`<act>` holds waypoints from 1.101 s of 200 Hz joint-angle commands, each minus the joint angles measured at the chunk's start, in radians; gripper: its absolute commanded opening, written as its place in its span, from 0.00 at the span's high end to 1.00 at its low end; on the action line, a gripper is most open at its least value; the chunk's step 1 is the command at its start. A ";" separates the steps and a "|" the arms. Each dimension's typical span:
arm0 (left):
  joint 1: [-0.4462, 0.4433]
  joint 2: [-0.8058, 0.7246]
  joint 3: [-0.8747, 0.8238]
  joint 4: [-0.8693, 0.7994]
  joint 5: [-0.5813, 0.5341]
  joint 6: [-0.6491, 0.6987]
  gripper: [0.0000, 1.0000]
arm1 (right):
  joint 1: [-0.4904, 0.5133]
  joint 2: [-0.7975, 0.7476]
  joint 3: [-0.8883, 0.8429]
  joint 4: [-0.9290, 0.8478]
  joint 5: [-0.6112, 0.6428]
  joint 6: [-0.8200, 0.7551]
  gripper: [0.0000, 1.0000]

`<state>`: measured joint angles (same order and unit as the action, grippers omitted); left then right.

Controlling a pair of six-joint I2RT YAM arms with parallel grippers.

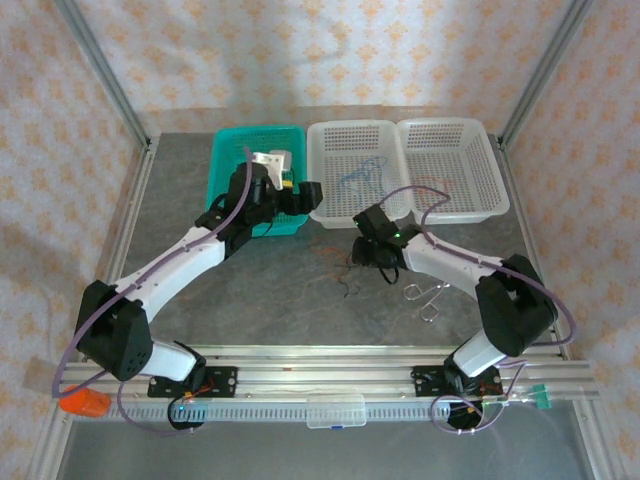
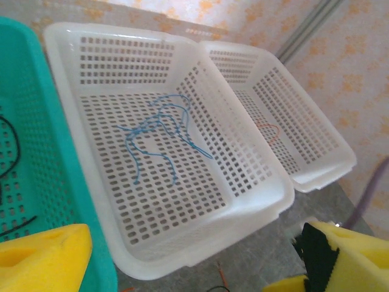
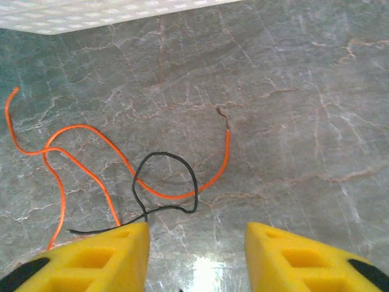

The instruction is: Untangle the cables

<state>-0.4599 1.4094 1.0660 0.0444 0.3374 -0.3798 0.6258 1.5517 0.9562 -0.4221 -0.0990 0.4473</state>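
On the grey table, a red-orange cable [image 3: 79, 128] and a black cable [image 3: 161, 154] lie crossed, the black loop over the orange one. My right gripper [image 3: 197, 243] hovers just short of them with its jaws apart; the black cable's tail runs under the left fingertip [image 3: 115, 249]. From above, this gripper [image 1: 362, 255] is beside the loose cables [image 1: 345, 277]. A blue cable [image 2: 161, 131] lies in the middle white basket [image 2: 200, 225]. My left gripper [image 2: 194, 252] stands open and holds nothing at that basket's near rim.
A teal basket [image 1: 225, 165] at the back left holds a black wire [image 2: 9, 146]. The far right white basket [image 1: 490, 175] holds an orange wire [image 2: 269, 129]. A silver scissors-like tool [image 1: 428, 297] lies on the table right of the cables.
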 commanded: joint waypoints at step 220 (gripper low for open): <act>-0.082 -0.041 -0.018 0.118 0.028 -0.007 0.11 | -0.056 0.017 -0.023 0.118 -0.114 -0.140 0.97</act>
<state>-0.5369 1.3636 0.9943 0.1467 0.3847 -0.4179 0.5747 1.6524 0.9222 -0.2859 -0.2108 0.3374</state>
